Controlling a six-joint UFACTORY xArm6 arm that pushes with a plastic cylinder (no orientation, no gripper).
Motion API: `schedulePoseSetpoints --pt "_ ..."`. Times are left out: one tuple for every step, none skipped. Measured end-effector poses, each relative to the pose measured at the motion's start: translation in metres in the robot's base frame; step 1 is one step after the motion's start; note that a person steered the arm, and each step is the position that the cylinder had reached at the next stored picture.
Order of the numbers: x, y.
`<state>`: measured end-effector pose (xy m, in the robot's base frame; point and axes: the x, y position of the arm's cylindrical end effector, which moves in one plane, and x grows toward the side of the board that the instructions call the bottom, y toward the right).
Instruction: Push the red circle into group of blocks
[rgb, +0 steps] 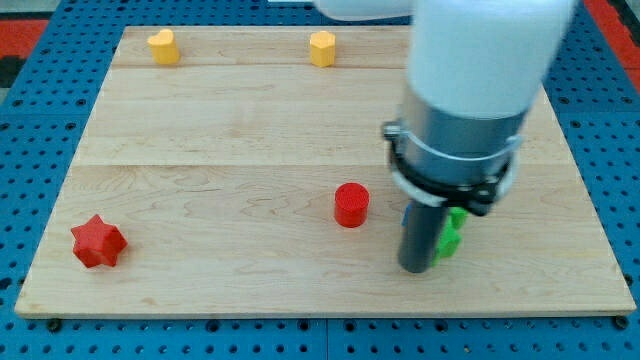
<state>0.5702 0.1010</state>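
Observation:
The red circle (351, 204) is a short red cylinder standing on the wooden board (220, 150), a little below its middle. My tip (416, 268) is to the right of the red circle and slightly lower, a short gap away, not touching it. Green blocks (451, 232) sit right behind my rod on its right side, largely hidden by it; a sliver of a blue block (405, 214) shows at the rod's left edge. The arm's wide white and grey body (470, 90) covers the board's upper right.
A red star (98, 241) lies at the board's lower left. A yellow heart-like block (164, 46) sits at the top left edge and a yellow hexagon-like block (322, 48) at the top middle. Blue pegboard surrounds the board.

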Motion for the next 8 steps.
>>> schedulePoseSetpoints --pt "-0.010 0.023" --pt "0.008 -0.002" --pt "0.022 -0.044" --pt "-0.011 -0.078" --pt "-0.042 -0.092" --pt "-0.054 -0.106" --pt "-0.072 -0.102" --pt "-0.083 -0.070"
